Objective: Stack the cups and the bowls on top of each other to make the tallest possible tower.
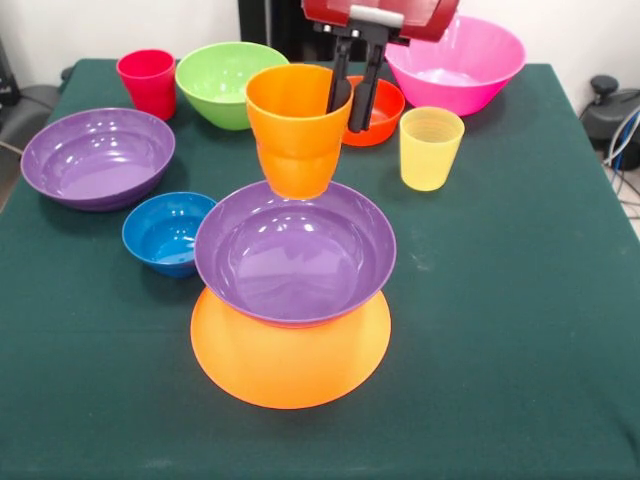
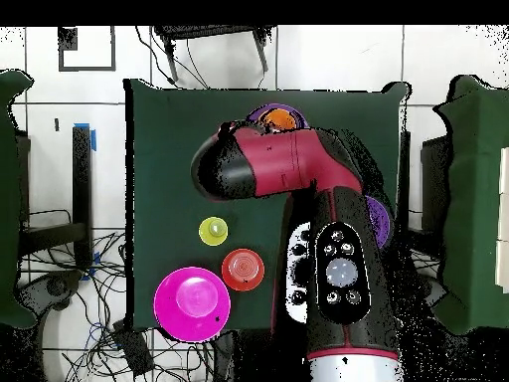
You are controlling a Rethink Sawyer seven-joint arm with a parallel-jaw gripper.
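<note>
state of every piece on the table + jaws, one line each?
yellow-orange bowl: inverted, tower base
purple bowl: upright on that base
orange cup: held above the purple bowl
gripper: jaws shut on the cup's rim
second purple bowl: upright, loose
blue bowl, green bowl, pink bowl: upright, empty

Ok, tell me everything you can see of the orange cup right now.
The orange cup is a glossy tapered plastic tumbler, upright, mouth up and empty as far as shows. It looks like a stepped shape, wider above, narrower below. The gripper has one finger inside the rim and one outside, gripping its right wall. Its base sits at or just above the far rim of the purple bowl; contact is unclear. That bowl rests on an inverted yellow-orange bowl. Overhead, the arm hides most of the cup.
</note>
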